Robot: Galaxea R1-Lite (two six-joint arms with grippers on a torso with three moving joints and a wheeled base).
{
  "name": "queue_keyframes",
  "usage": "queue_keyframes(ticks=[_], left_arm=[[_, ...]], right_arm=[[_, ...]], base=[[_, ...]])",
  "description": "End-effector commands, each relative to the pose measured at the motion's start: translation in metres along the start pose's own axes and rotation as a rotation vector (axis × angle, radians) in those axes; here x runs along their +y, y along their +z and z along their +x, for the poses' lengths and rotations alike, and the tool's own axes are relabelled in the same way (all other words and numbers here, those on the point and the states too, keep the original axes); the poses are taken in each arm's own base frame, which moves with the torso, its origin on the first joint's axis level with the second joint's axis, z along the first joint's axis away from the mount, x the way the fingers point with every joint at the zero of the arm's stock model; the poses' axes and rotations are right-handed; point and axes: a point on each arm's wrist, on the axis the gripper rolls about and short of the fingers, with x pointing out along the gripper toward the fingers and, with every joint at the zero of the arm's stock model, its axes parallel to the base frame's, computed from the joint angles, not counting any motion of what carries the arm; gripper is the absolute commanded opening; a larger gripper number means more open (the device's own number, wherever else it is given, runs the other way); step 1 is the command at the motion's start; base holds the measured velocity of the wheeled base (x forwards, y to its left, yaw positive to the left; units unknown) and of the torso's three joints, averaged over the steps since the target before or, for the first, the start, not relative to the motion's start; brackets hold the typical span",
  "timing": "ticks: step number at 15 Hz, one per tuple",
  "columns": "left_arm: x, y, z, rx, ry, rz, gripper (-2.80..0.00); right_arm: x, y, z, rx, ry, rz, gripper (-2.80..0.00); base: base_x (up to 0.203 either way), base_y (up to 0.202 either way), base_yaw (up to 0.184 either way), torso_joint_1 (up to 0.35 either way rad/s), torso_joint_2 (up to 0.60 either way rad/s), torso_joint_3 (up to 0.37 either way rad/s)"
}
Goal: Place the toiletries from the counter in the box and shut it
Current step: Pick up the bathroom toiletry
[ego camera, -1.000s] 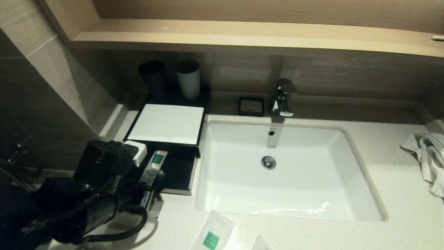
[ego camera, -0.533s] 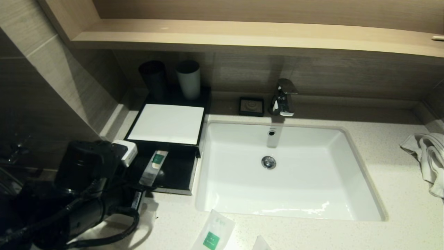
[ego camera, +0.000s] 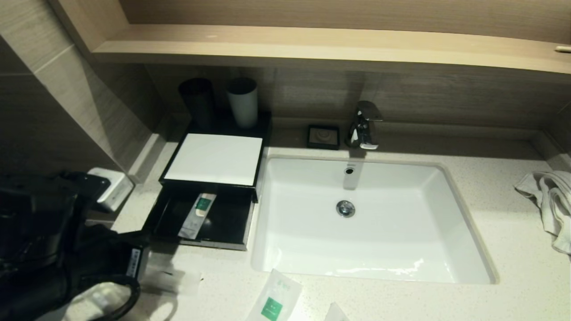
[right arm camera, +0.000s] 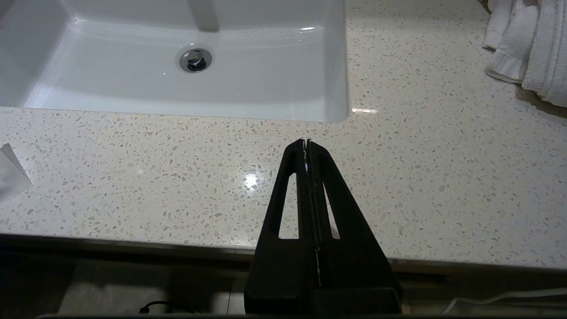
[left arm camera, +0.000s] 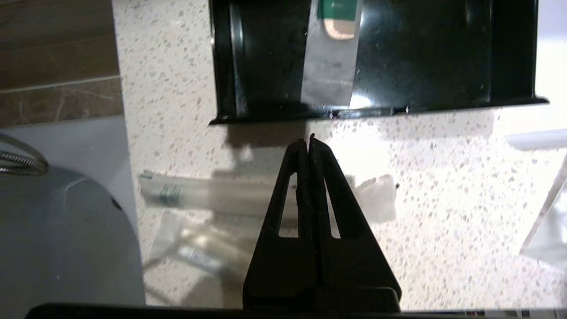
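Note:
The black box (ego camera: 214,158) with its white top stands left of the basin, its drawer (left arm camera: 421,57) pulled open. One long slim packet (ego camera: 196,216) (left arm camera: 330,66) lies inside the drawer. My left gripper (left arm camera: 307,139) is shut and empty, hovering over the counter (ego camera: 513,276) just in front of the drawer. Under it lie a long slim packet (left arm camera: 208,195) and another translucent packet (left arm camera: 195,250). A flat packet with a green label (ego camera: 273,299) rests at the counter's front edge. My right gripper (right arm camera: 306,141) is shut and empty above the counter's front edge.
The white basin (ego camera: 370,218) takes up the middle, with a faucet (ego camera: 363,125) and a black soap dish (ego camera: 323,136) behind it. Two tall cups (ego camera: 243,102) stand on the back part of the box. A towel (ego camera: 548,200) lies at the right. A wooden shelf (ego camera: 312,44) runs overhead.
My left arm has drawn back from the open drawer toward the near left. The slim packet stays lying in the drawer.

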Motion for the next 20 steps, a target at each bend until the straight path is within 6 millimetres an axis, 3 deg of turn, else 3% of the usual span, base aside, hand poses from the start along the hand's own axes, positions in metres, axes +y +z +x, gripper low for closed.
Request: queue_keyframes(ticks=[1,6,10,13,17,20], left_arm=[[0.012,-0.007,-0.029,-0.019,0.002,-0.009,-2.80],[0.028,-0.033,-0.063,0.032,0.005,0.010,-2.80],[0.031,-0.064,-0.071,0.082,-0.063,0.029,-2.80],[0.030,-0.077,-0.072,0.107,-0.154,0.038,-2.80],[0.027,-0.064,-0.070,0.096,-0.244,0.027,-2.80],[0.016,-0.026,-0.053,0.117,-0.283,0.031,-2.80]], right_arm=[[0.000,0.000,0.000,0.000,0.001,0.000,-2.80],[0.000,0.000,0.000,0.000,0.001,0.000,-2.80],[0.000,0.000,0.000,0.000,0.001,0.000,-2.80],[0.000,0.000,0.000,0.000,0.001,0.000,-2.80],[0.000,0.000,0.000,0.000,0.001,0.000,-2.80],[0.000,0.000,0.000,0.000,0.001,0.000,-2.80]], base=[[0.000,0.000,0.000,0.000,0.00,0.000],[0.000,0.000,0.000,0.000,0.00,0.000],[0.000,0.000,0.000,0.000,0.00,0.000],[0.000,0.000,0.000,0.000,0.00,0.000],[0.000,0.000,0.000,0.000,0.00,0.000],[0.000,0.000,0.000,0.000,0.00,0.000]])
